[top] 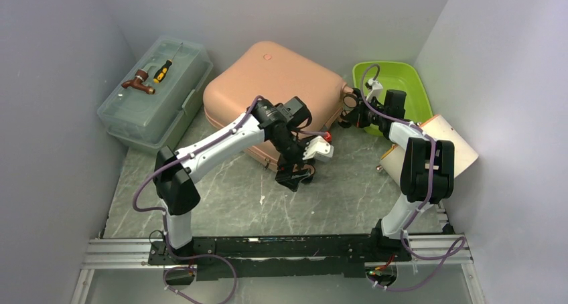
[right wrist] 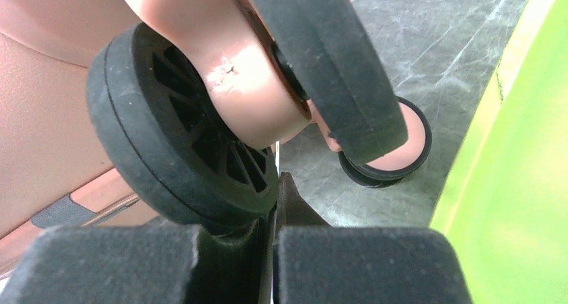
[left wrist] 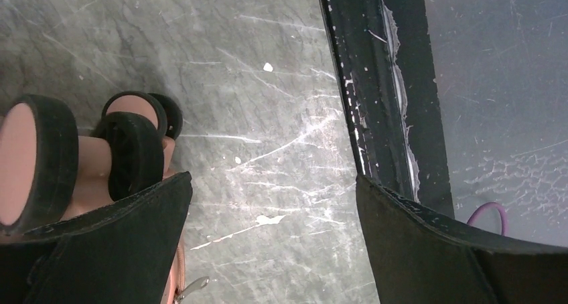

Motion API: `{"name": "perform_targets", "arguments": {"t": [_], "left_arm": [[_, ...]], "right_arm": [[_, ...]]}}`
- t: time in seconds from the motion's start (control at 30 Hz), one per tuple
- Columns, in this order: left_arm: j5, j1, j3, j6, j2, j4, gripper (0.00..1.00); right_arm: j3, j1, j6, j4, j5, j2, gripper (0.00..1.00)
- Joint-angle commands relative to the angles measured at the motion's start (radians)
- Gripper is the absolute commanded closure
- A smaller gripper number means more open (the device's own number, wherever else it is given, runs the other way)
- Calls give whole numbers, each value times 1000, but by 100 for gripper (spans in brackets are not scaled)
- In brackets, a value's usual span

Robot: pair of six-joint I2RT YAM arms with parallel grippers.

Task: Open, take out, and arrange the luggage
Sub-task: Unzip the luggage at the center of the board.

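The luggage (top: 274, 90) is a salmon-pink hard-shell suitcase lying flat and closed at the back centre of the table. My left gripper (top: 298, 173) hangs at its near right corner, jaws wide open over bare table. In the left wrist view, the left gripper (left wrist: 271, 187) holds nothing, black wheels (left wrist: 134, 150) sit to its left and a metal zipper pull (left wrist: 191, 289) shows beside the left finger. My right gripper (top: 349, 110) is shut at the suitcase's right end. In the right wrist view, the right gripper (right wrist: 276, 183) touches a black wheel (right wrist: 181, 150) with its tips.
A translucent grey-green toolbox (top: 154, 96) with a screwdriver (top: 164, 68) on its lid stands back left. A lime green tray (top: 402, 90) sits back right, close beside the right gripper. A white and tan object (top: 442, 143) leans by the right wall. Walls enclose three sides.
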Motion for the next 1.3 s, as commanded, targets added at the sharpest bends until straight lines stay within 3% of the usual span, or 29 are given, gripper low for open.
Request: {"name": "perform_targets", "arguments": {"t": [0.0, 0.13, 0.23, 0.4, 0.6, 1.1, 1.17, 1.27], "left_arm": [[-79, 10, 18, 5, -17, 105, 0], [12, 9, 142, 31, -71, 16, 1], [6, 10, 199, 37, -114, 7, 0], [-159, 10, 123, -4, -110, 160, 0], [-171, 9, -26, 39, -66, 257, 1], [-251, 7, -93, 126, -5, 117, 1], [-244, 6, -93, 131, 7, 92, 4], [-237, 6, -87, 131, 26, 57, 16]], "right_arm": [[-7, 2, -23, 24, -11, -57, 100], [-8, 2, -24, 22, -13, -62, 100], [-7, 2, -21, 22, -11, -62, 100], [0, 2, -17, 19, -5, -54, 100], [-2, 2, -14, 19, -1, -57, 100], [3, 2, -14, 13, -3, -60, 100], [1, 1, -15, 13, -2, -64, 100], [5, 0, -12, 12, 0, -61, 100]]}}
